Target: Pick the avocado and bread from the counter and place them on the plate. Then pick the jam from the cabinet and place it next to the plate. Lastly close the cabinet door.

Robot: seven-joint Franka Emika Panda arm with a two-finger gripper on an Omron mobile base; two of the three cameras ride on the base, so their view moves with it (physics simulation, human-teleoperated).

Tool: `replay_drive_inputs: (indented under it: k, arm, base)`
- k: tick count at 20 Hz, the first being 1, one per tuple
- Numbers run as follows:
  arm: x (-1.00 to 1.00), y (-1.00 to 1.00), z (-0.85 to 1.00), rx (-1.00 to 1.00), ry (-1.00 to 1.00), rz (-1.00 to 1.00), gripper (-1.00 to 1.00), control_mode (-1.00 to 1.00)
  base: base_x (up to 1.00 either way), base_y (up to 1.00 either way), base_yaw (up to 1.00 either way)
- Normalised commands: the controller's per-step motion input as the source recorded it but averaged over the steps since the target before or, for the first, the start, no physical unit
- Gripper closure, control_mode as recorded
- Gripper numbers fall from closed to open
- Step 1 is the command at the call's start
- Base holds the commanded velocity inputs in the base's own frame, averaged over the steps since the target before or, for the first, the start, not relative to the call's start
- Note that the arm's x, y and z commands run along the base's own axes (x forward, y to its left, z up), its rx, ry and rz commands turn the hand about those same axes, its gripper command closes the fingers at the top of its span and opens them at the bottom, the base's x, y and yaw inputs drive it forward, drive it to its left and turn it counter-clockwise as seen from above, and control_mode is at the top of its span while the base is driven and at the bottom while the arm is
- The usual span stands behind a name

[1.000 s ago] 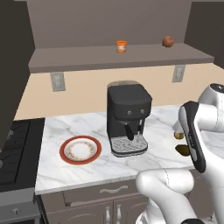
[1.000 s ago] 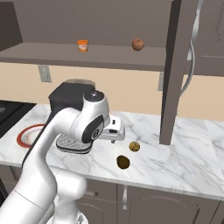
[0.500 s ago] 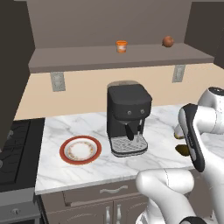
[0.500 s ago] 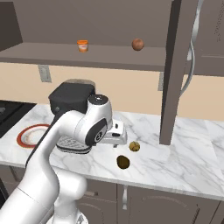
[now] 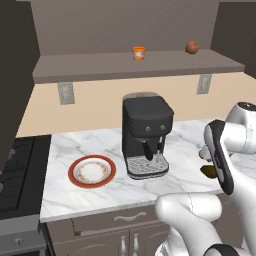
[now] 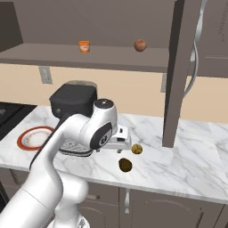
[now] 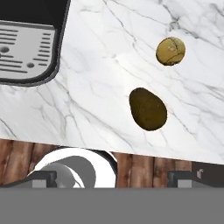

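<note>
While the tool [image 7: 112, 175] gapes wide, the avocado [image 7: 148, 109] lies near the counter [image 7: 109, 78] edge.

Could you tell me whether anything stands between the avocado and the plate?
Yes: the black coffee machine stands on the counter between the avocado and the plate, so a straight low path is blocked.

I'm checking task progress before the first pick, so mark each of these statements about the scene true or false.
1. The avocado lies on the counter. True.
2. The bread sits on the plate. False: it lies on the counter beside the avocado.
3. The jam stands on the cabinet shelf. True.
4. The gripper holds the avocado. False: it is open, above the counter.
5. The cabinet door is closed. False: it stands open.
</note>
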Motion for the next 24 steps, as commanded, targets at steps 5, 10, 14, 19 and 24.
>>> replay_drive_inputs:
  k: [5, 10, 14, 19, 24]
  arm:
    - [0.00, -0.05, -0.13, 0.00, 0.01, 0.02, -1.00, -1.00]
    - [0.00, -0.05, -0.13, 0.00, 0.01, 0.01, -1.00, -1.00]
    - [0.01, 0.00, -0.14, 0.00, 0.00, 0.00, -1.00, -1.00]
    - [0.02, 0.00, -0.13, 0.00, 0.00, 0.00, -1.00, -1.00]
    - [0.03, -0.01, -0.10, 0.00, 0.00, 0.00, -1.00, -1.00]
  base:
    - [0.00, 0.00, 0.00]
    - [0.00, 0.00, 0.00]
    - [0.00, 0.00, 0.00]
    - [0.00, 0.00, 0.00]
    - [0.00, 0.00, 0.00]
